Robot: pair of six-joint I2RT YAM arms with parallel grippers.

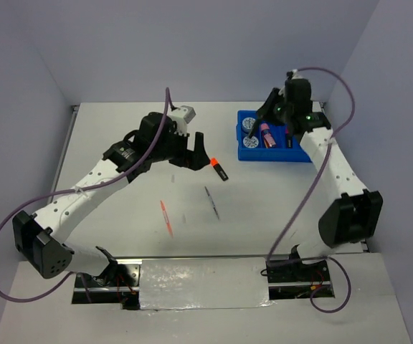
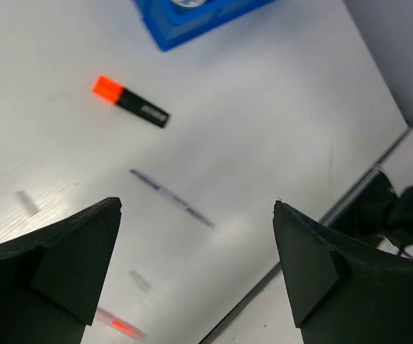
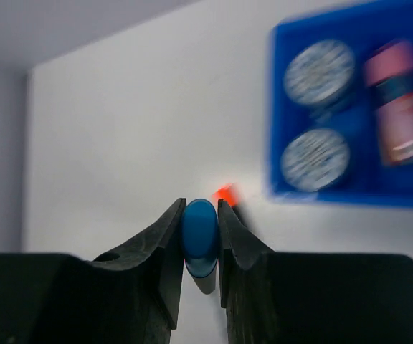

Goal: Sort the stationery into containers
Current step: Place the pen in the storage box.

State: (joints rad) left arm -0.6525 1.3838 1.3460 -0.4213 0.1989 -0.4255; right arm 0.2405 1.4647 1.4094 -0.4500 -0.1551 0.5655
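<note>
My right gripper (image 3: 200,204) is shut on a blue-capped highlighter (image 3: 200,236), held above the table beside the blue tray (image 3: 321,190). Seen from above, that gripper (image 1: 269,109) hovers at the tray's (image 1: 292,153) back edge. Two tape discs (image 3: 319,72) (image 3: 314,159) and a pink cylinder (image 3: 400,100) lie in the tray. My left gripper (image 2: 197,208) stands wide open and holds nothing. It hangs over the table (image 1: 191,154), just left of an orange-capped highlighter (image 1: 219,168) (image 2: 130,101). A grey pen (image 1: 212,202) (image 2: 171,198) and an orange pen (image 1: 166,218) lie nearer me.
The tray's right compartment holds a dark marker (image 1: 291,140). Grey walls close the table in at the back and on both sides. A metal rail (image 2: 350,201) runs along the table edge in the left wrist view.
</note>
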